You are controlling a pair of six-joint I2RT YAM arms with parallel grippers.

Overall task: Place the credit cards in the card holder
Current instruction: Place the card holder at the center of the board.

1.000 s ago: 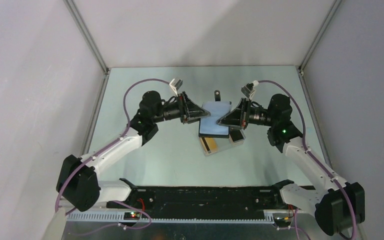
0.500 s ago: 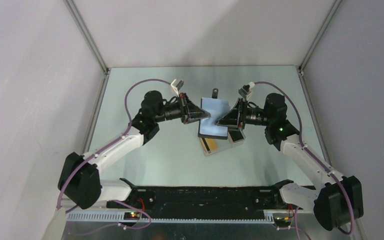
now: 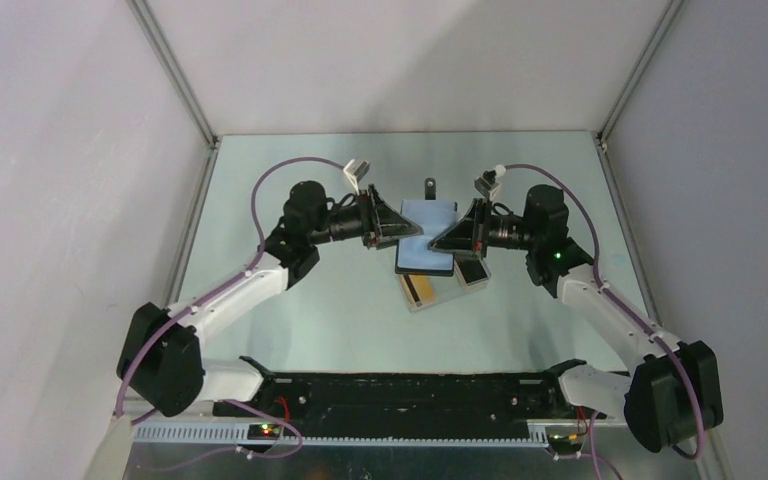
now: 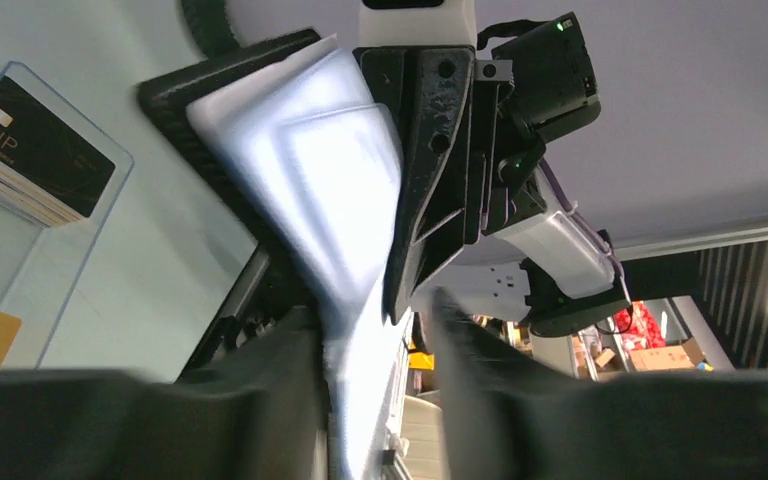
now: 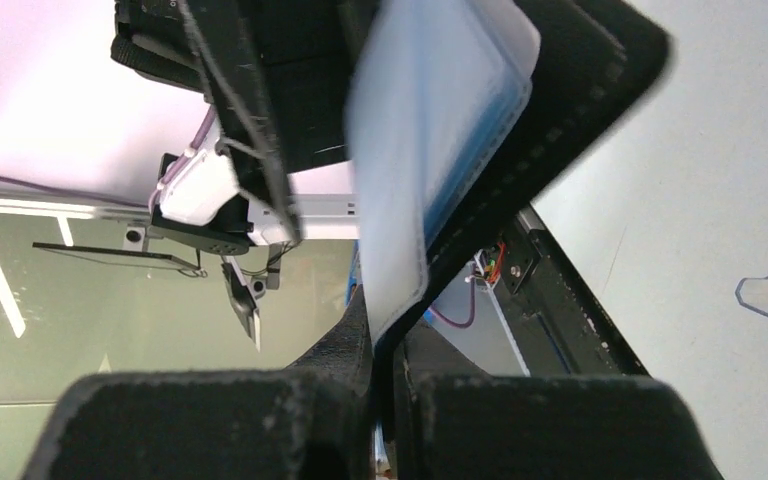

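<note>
Clearly early going, with nothing loaded as far as can be seen. Nearest the arm bases, on the desk point(image 3: 340, 320), a pale tray point(image 3: 412, 306) with the credit cards point(image 3: 418, 289) lying in it. An orange-yellow one with a black stripe, and beside it a dark stack point(image 3: 473, 276), topped in the left wrist view by a black VIP card point(image 4: 30, 148). None in any fingers, none visible in a pocket. By that reckoning, only the opening and steadying of the wallet in hand.

Just beyond the tray and raised off the desk, the card holder point(image 3: 428, 238), spread open, pale blue lining up, black cover beneath, met from both sides. Right fingers point(image 5: 210, 430) pressed together on one flap's edge, lining pinched at their tips. Left fingers point(image 4: 210, 420) either side of the opposite flap, flap against one, a slit of background beside the other. Merely bracketing, not clamped.

Farthest, a small dark tab point(image 3: 432, 188) poking out past the holder's far edge.

Left to do, presumably: free one set of fingers, fetch each card, slide it in.
</note>
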